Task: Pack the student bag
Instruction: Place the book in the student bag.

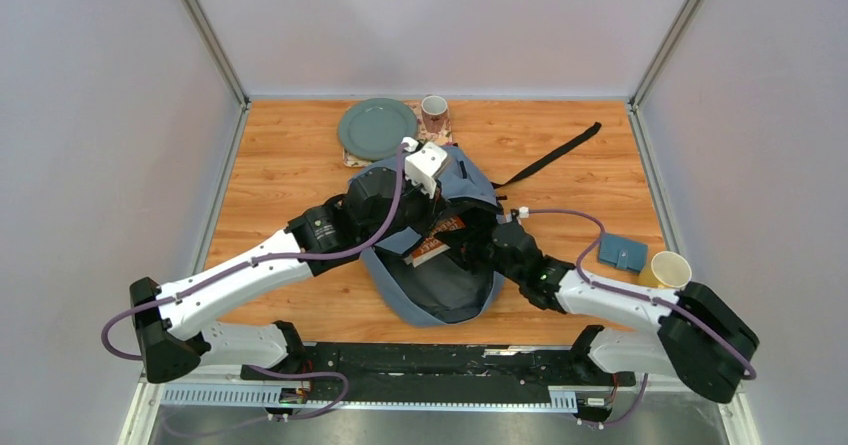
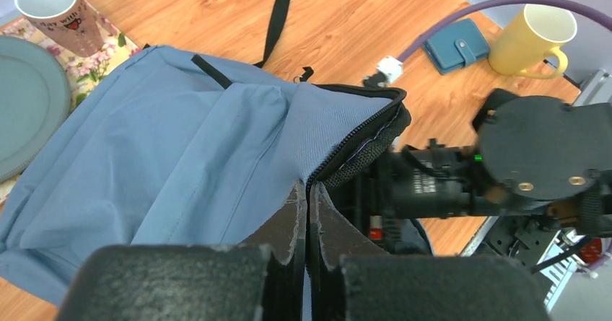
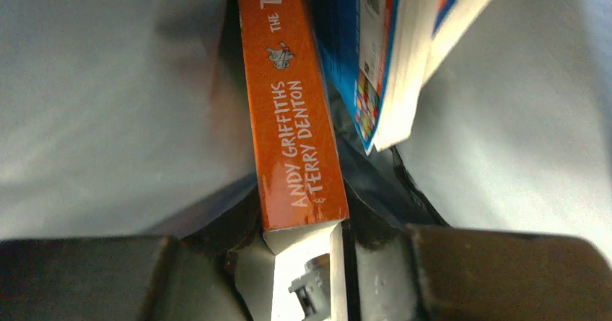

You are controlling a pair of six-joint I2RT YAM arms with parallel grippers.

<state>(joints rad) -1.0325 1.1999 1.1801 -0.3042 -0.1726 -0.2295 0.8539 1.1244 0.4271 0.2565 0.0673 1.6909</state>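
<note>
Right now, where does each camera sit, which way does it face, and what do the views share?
Top: above and behind the bases, looking down at the table; both arms reach the backpack.
Left wrist: looks along the left fingers, shut on the backpack's rim; the right arm shows.
Right wrist: inside the backpack, facing the orange book held in the right fingers.
Shared: top and left wrist show the plate and yellow mug.

Bright even overhead light, soft shadows, dimmer inside student bag (image 3: pixel 505 119), foreground seemingly blurred
</note>
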